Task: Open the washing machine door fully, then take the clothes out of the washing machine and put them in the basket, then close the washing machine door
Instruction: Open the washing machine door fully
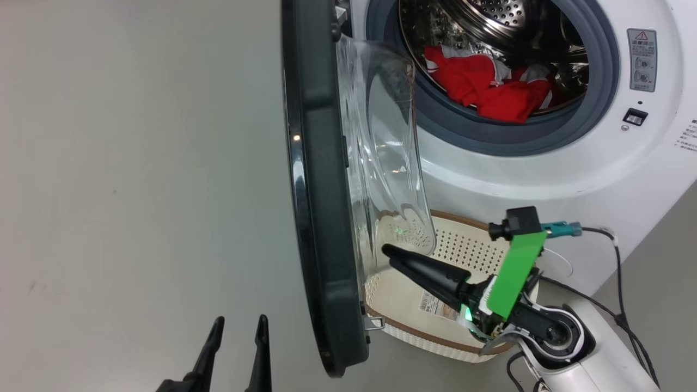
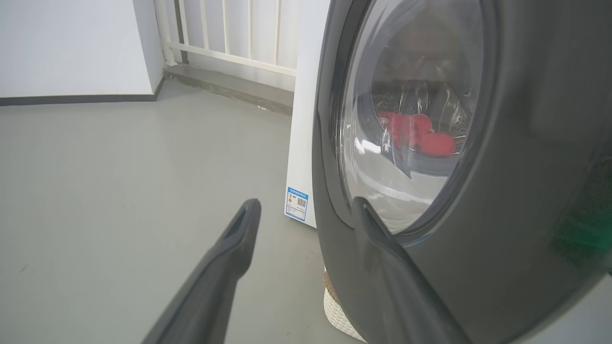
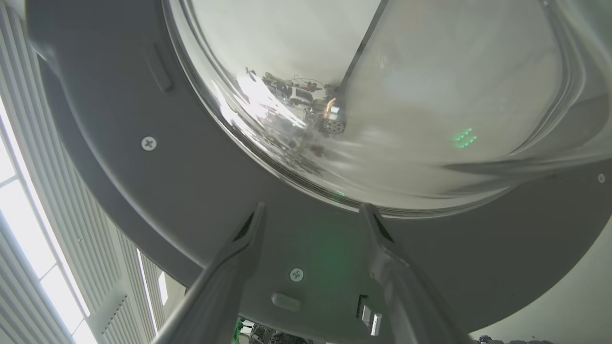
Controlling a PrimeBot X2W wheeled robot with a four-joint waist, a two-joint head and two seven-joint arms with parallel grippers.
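Edge-on, part open: washing machine door (image 1: 321, 190). On the door's inner side sits the right claw (image 1: 389, 253), fingers spread wide, holding nothing, tips just under the door's glass bowl (image 1: 386, 141); contact can't be told. On the door's outer side, the left claw (image 1: 240, 321) is wide too, holding nothing, apart from the door rim. The red clothes (image 1: 479, 87) lie behind the door, inside the drum of the washing machine (image 1: 544, 174). Low by the door's inner side stands the basket (image 1: 468, 247), under the right claw.
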